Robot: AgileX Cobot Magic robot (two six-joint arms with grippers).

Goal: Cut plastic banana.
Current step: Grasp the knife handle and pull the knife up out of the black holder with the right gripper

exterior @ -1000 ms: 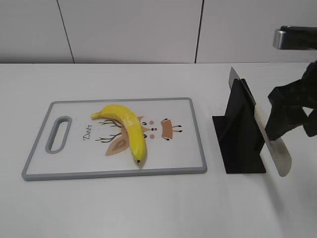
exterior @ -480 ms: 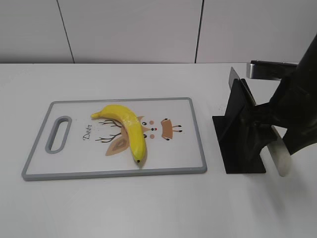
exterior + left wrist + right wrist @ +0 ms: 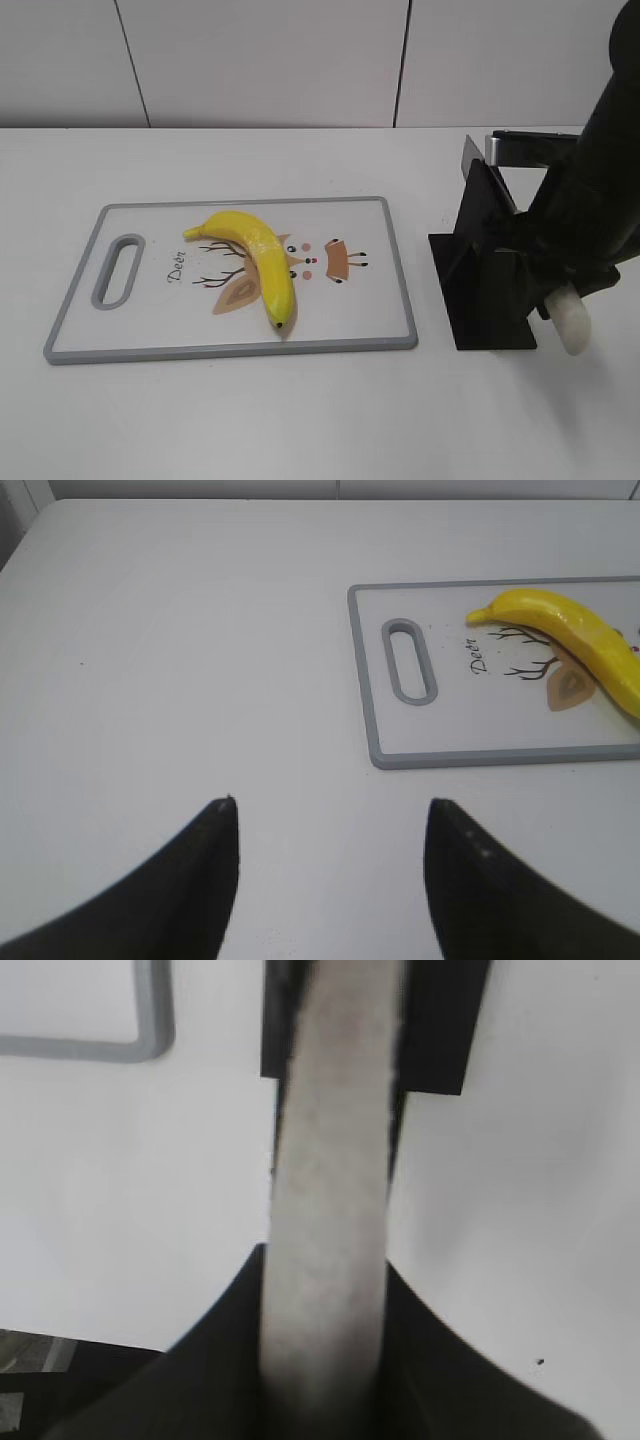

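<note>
The plastic banana [image 3: 255,262] lies on the cutting board [image 3: 380,300], roughly in the middle, stem end toward the back left and dark tip pointing at the front edge. The board is white with a grey rim and a handle slot on its left side, and it has a cartoon deer face printed on it with the word "Deer" in script next to the antlers. No other writing shows anywhere.

Over on the right of the desk [image 3: 250,410] stands a black knife stand [image 3: 485,270]. The right end effector [image 3: 325,1360] is pinching the pale knife handle [image 3: 330,1160] that sits in it. The left end effector [image 3: 330,830] hangs spread apart above bare desk, in front of the board, about level with its left edge.
</note>
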